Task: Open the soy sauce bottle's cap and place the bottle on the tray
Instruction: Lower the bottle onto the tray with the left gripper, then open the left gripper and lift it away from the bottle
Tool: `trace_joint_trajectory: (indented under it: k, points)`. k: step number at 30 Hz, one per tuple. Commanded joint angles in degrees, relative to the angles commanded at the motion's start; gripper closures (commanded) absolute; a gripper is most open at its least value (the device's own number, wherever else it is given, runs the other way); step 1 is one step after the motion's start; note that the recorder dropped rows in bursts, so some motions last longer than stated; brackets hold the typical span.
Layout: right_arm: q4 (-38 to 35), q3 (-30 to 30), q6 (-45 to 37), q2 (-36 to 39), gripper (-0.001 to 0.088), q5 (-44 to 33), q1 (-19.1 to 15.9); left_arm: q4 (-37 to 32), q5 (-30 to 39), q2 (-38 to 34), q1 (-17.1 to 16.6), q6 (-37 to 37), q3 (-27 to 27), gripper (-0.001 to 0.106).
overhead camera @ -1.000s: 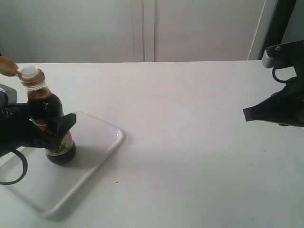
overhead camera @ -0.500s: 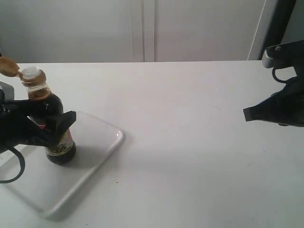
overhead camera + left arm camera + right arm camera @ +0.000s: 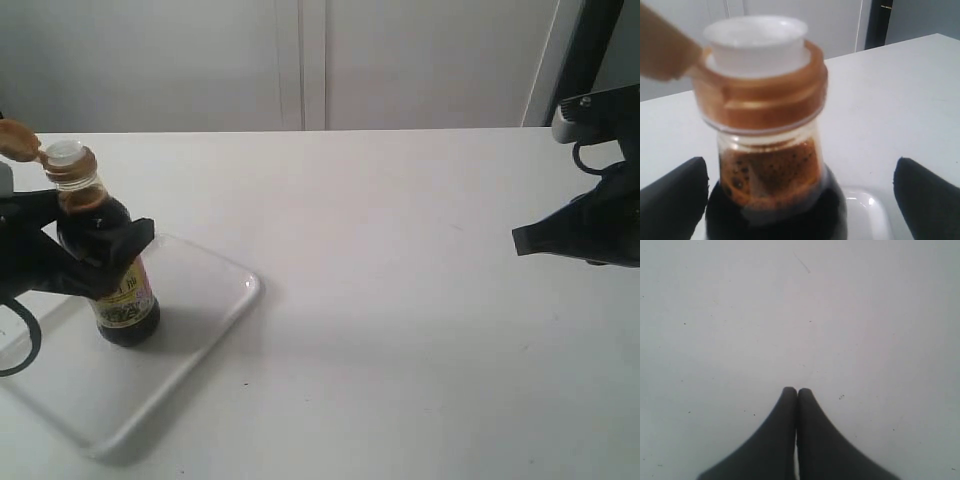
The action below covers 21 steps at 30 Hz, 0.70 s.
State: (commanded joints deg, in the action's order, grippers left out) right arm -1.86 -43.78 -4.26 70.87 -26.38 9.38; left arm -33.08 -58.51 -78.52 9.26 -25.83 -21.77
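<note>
The soy sauce bottle (image 3: 112, 262) stands upright on the tray (image 3: 205, 320), long axis vertical, its cap (image 3: 17, 140) flipped back off the white spout (image 3: 756, 41). The left fingers (image 3: 674, 196) flank the bottle, spread wider than it and apparently clear of the glass, holding nothing; the way out looks to be straight back from the bottle. Far across the bench (image 3: 400, 280) from the bottle, the right fingers (image 3: 790, 435) are pressed together, empty.

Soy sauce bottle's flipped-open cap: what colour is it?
Orange-brown; the cap shows best in the exterior view, hinged beside the white spout.
</note>
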Motion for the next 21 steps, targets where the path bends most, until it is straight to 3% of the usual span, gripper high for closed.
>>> trace_joint_trajectory:
  k: [21]
  points:
    - [-0.7, 0.0, 0.0, 0.0, 0.0868, -0.1, 0.0, 7.8, 6.2, 11.9, 0.0, 2.9, 0.0, 0.000]
